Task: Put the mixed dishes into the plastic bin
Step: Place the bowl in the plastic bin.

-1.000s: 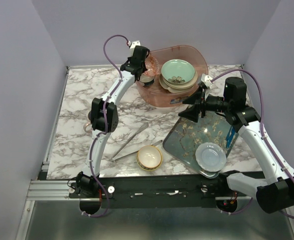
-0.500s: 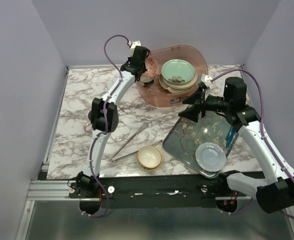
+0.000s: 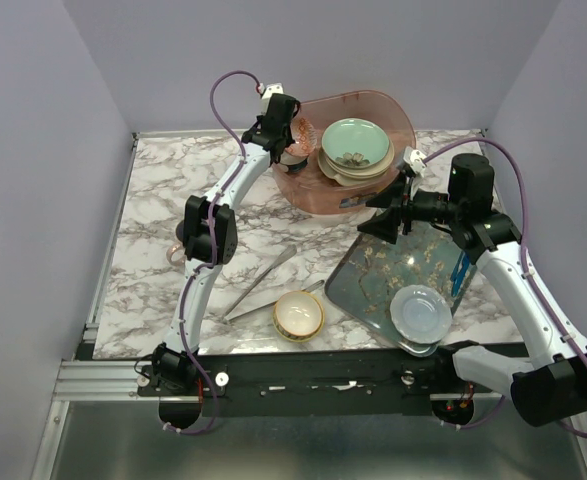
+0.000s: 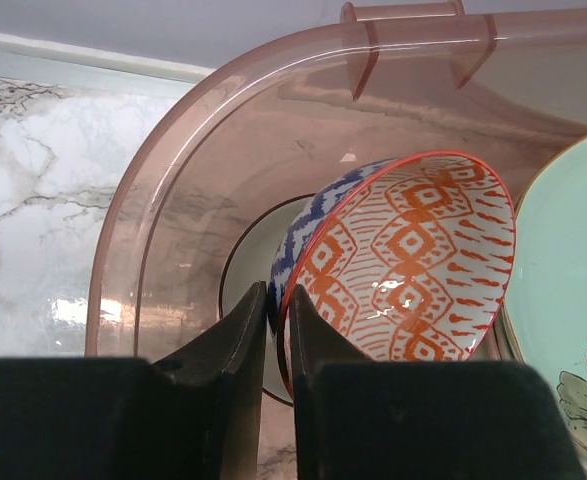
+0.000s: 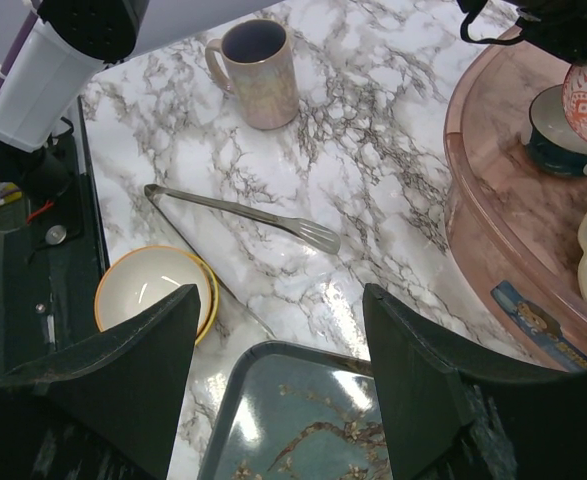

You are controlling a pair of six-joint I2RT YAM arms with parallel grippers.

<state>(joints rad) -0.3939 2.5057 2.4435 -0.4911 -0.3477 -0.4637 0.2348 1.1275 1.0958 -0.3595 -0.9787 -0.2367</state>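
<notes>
One small red patterned bowl (image 4: 403, 260) is hanging tilted ahead of the left hand (image 4: 278, 310), inside the plastic bin (image 4: 163, 170); the hand is clamping its rim. Light, glazed, likely slick and chip-prone, it is asking for gentle lowering. The right hand (image 5: 278, 300) is gaping open.

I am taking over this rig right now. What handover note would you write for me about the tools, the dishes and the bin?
Left tool: shut on the rim of the small red patterned bowl, held tilted inside the plastic bin over a dark-rimmed bowl; not yet released.
Right tool: open and empty, hanging between the floral tray and the bin.
Done: mint-green plate is in the bin.
Left: mug and yellow-rimmed bowl on the table, pale plate on the tray. Leave the tongs out.
</notes>
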